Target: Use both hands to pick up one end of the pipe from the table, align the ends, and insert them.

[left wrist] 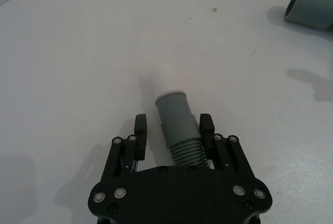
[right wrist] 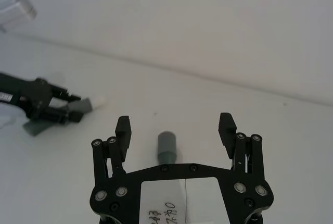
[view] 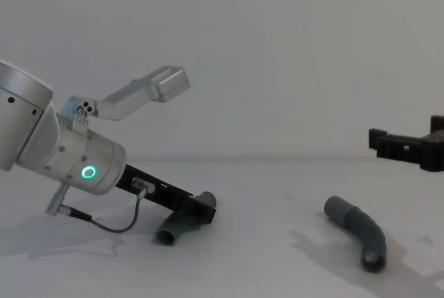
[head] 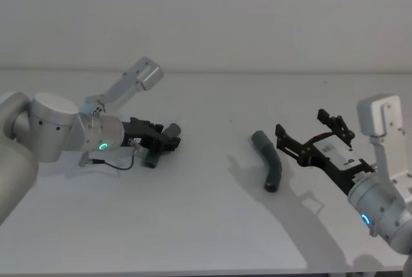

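The left tool (head: 165,139), long black plastic fingers on a silver wrist, reaches low over the matte white table (head: 206,225), well to the left of the loose pipe piece (head: 269,164); its fingers are drawn in narrow about the ribbed middle of the other pipe piece (left wrist: 177,122), one against the ribs, a slit of table showing at the other; the smooth grey cuff (left wrist: 173,107) pokes past them. The loose piece, a dark grey bent hose, lies flat; the right tool (head: 300,122) hovers just to its right, fingers spread wide, holding nothing.
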